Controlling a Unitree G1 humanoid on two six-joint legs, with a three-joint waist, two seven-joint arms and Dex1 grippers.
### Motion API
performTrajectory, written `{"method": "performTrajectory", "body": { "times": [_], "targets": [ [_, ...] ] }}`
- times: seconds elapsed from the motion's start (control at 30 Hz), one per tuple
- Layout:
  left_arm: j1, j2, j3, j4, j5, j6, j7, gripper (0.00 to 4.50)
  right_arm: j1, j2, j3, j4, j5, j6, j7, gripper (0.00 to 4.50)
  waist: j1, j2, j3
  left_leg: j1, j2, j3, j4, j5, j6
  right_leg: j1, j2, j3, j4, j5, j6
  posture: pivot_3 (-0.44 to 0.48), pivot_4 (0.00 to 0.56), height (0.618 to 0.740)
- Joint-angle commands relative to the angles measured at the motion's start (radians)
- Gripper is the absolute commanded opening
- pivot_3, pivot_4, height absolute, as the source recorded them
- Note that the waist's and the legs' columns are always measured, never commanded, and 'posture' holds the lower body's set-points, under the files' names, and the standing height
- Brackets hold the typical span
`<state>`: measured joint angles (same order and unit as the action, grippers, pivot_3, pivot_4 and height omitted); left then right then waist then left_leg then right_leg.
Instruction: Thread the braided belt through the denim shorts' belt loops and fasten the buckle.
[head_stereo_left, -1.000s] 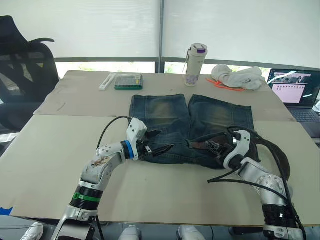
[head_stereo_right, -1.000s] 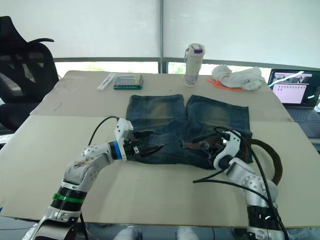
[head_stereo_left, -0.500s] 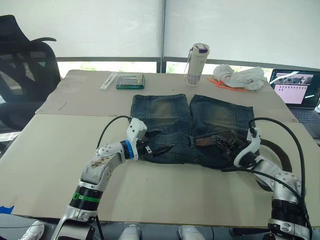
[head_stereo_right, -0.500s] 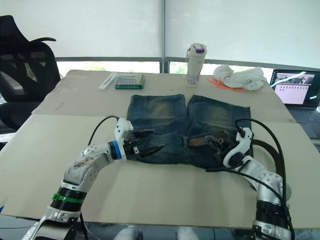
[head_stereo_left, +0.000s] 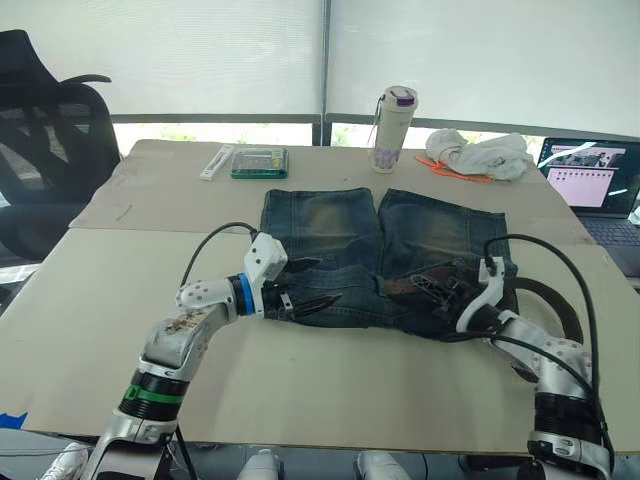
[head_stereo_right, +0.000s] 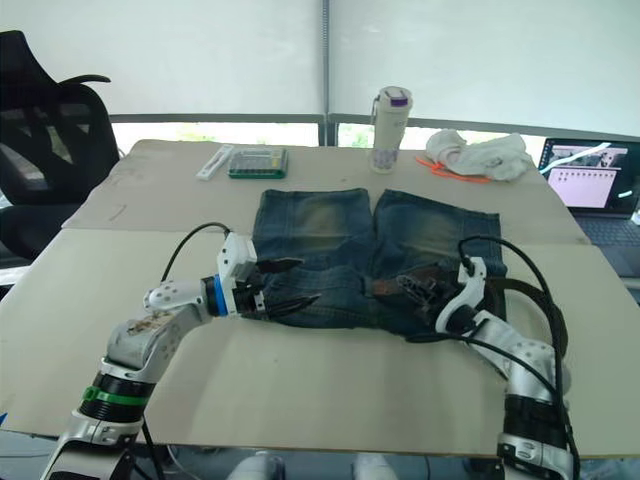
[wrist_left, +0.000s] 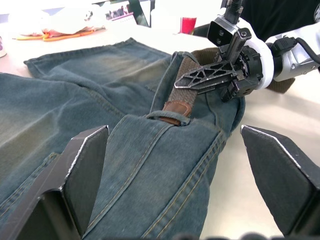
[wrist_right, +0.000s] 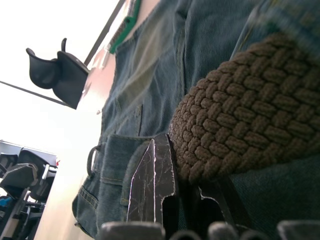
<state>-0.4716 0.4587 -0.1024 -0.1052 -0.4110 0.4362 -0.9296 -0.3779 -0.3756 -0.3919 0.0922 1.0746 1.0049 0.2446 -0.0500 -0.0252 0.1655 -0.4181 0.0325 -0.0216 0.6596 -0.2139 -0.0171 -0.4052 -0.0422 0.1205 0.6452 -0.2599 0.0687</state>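
Over the last second the right end effector (head_stereo_left: 448, 290), clenched on the braided belt (wrist_left: 186, 90), was raised slightly at the denim shorts (head_stereo_left: 330, 225) waistband, while the left end effector (head_stereo_left: 305, 285) was held released.

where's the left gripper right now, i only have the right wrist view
observer: The left gripper is open over the waistband of the denim shorts, on the robot's left side.
operator: is the belt through any loop there
observer: Yes. In the left wrist view, the leather tip of the braided belt pokes out from under a belt loop.
operator: and the rest of the belt
observer: It curves off the shorts onto the table, beside the right arm.
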Motion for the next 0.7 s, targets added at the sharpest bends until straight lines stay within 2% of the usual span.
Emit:
{"method": "performTrajectory", "body": {
  "times": [0.03,0.23,0.4,0.5,0.7],
  "targets": [
    [-0.027,0.015,0.012,-0.021,0.004,-0.03,-0.014,4.47,-0.019,0.001,0.031,-0.034,-0.029,-0.002,0.015,0.0,0.0,0.0,0.0,0.0,0.0,0.0,0.0,0.0,0.0,0.0,0.0,0.0,0.0,0.0,0.0,0.0,0.15,0.737],
    [-0.035,0.036,0.015,0.049,0.032,-0.092,-0.049,4.47,-0.006,0.028,0.066,-0.087,-0.003,0.041,0.078,0.0,-0.011,0.0,0.0,0.0,0.0,0.0,0.0,0.0,0.0,0.0,0.0,0.0,0.0,0.0,0.0,0.0,0.15,0.737],
    [-0.021,0.022,0.007,0.061,0.038,-0.115,-0.05,4.47,-0.03,0.09,0.038,-0.078,0.001,0.009,0.032,0.0,-0.017,0.0,0.0,0.0,0.001,0.0,0.0,0.0,0.0,0.0,0.0,0.0,0.0,0.0,0.0,0.0,0.15,0.737],
    [-0.016,0.016,0.004,0.061,0.039,-0.118,-0.049,4.47,-0.004,0.055,0.125,-0.113,-0.109,-0.021,0.081,0.0,-0.018,0.0,0.0,0.0,0.001,0.0,0.0,0.0,0.0,0.0,0.0,0.0,0.001,0.0,0.0,0.0,0.15,0.737],
    [-0.013,0.002,0.01,0.05,0.039,-0.11,-0.034,4.47,-0.027,0.146,-0.02,-0.084,0.035,-0.023,0.025,0.0,-0.019,0.0,0.0,0.0,0.001,0.0,0.0,0.0,0.0,0.0,0.001,0.0,0.001,0.0,0.0,0.0,0.15,0.737]
  ]
}}
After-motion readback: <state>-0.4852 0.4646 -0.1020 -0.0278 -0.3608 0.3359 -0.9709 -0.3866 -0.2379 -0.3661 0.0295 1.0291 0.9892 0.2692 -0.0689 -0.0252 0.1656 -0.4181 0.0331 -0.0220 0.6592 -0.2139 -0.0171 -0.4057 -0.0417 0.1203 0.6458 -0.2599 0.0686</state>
